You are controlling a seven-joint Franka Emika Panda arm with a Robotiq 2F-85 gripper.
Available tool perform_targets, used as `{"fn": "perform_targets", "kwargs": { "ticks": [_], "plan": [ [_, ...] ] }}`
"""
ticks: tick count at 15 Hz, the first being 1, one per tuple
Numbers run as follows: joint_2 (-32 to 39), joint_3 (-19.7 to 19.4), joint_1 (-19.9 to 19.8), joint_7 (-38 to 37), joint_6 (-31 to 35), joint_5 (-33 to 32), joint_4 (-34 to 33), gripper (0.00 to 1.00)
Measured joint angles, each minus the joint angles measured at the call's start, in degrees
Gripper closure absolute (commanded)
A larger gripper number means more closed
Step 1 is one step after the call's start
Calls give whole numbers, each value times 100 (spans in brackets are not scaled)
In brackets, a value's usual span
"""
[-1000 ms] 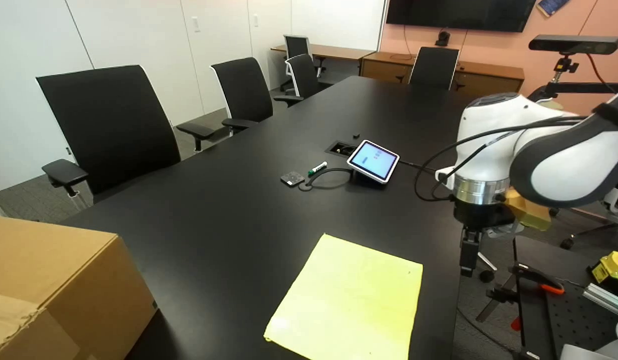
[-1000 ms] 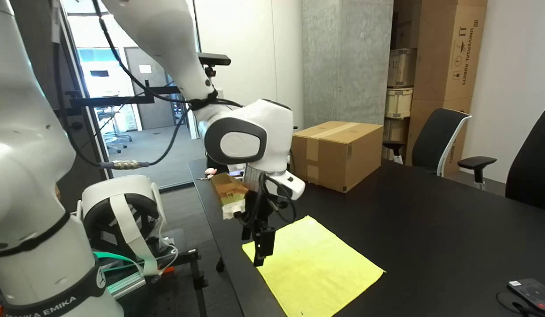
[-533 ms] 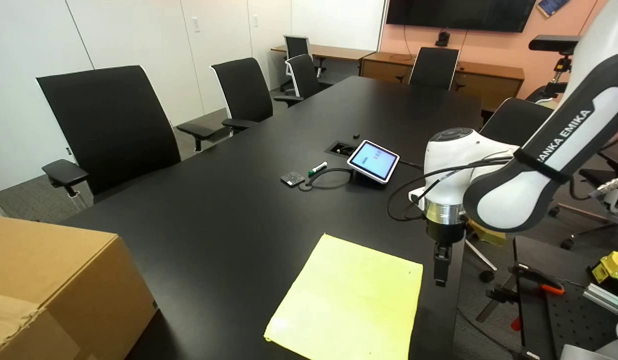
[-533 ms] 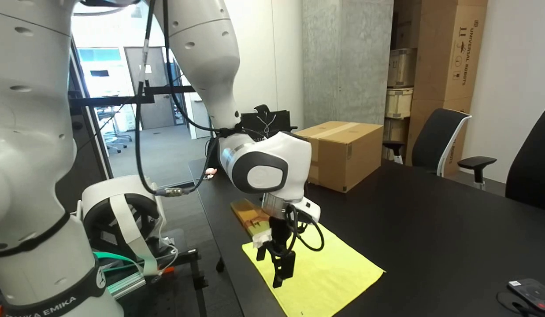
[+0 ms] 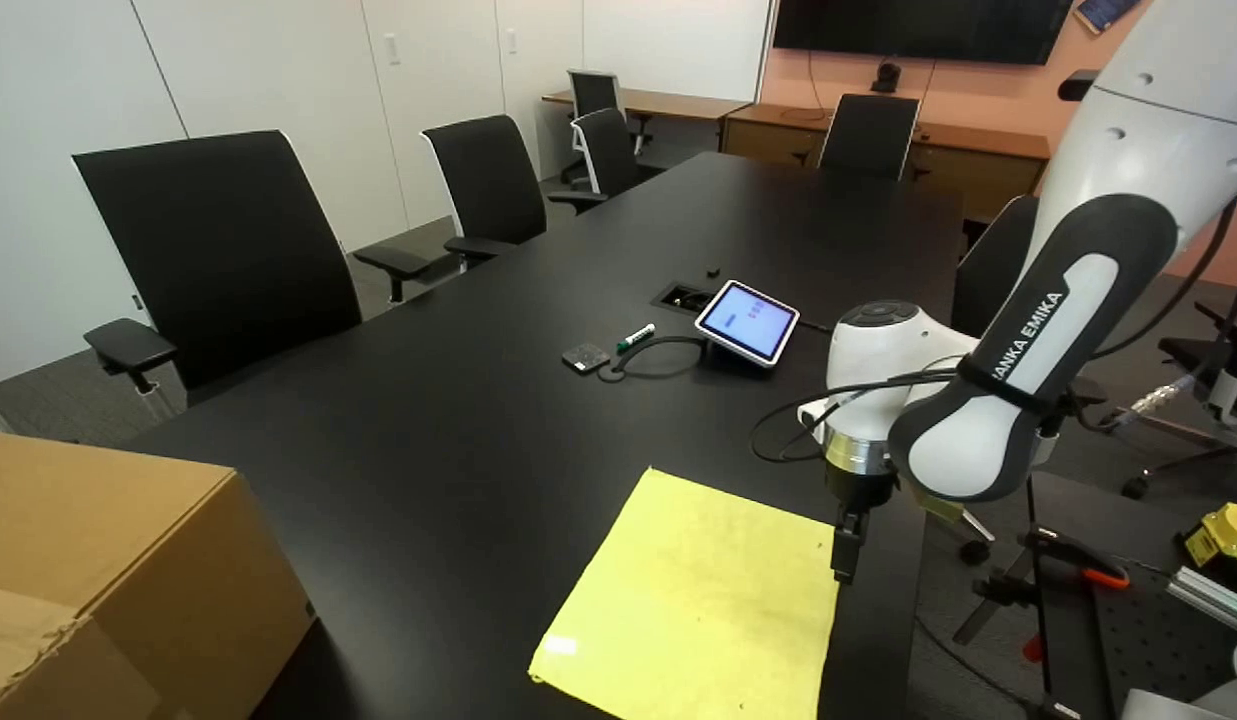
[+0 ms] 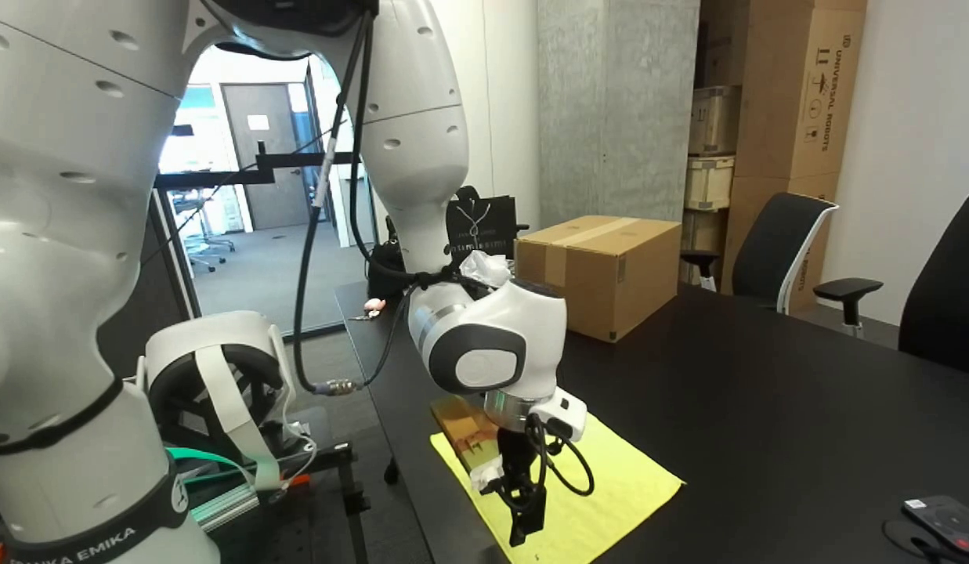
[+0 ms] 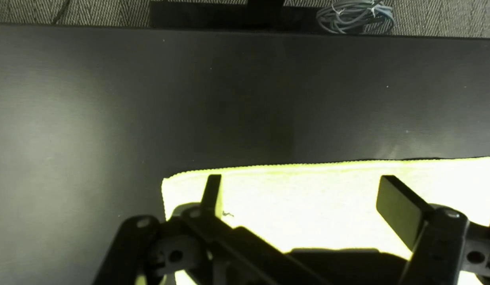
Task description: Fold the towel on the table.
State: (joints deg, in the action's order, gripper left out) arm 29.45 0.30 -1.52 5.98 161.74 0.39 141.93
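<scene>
Currently your claw point(image 7: 302, 192) hangs over the towel point(image 5: 693, 600), jaws wide apart. In an exterior view, the towel lies flat on the table point(image 5: 428, 480) near six o'clock, the claw by its two o'clock corner, the cardboard box point(image 5: 193, 600) at eight.

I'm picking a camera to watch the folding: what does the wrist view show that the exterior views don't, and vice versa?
Only the wrist view: a coil of cable beyond the edge of the table and, clearly, that the gripper is open.
Only the exterior views: the arm, cardboard box and black office chairs; in an exterior view, a tablet.
Shared: the towel spread on the table, with the gripper near a corner.
</scene>
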Motion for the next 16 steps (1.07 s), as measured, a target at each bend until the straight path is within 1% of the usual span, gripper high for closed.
{"fn": "perform_targets", "kwargs": {
  "ticks": [4, 7, 11, 16],
  "plan": [
    [500, -13, -131, -54, 305, 11, -260, 0],
    [750, -34, -258, -94, 481, 13, -448, 0],
    [833, -7, -487, -94, 622, 13, -593, 0],
    [873, 197, -821, -23, 631, 13, -647, 0]
  ]
}}
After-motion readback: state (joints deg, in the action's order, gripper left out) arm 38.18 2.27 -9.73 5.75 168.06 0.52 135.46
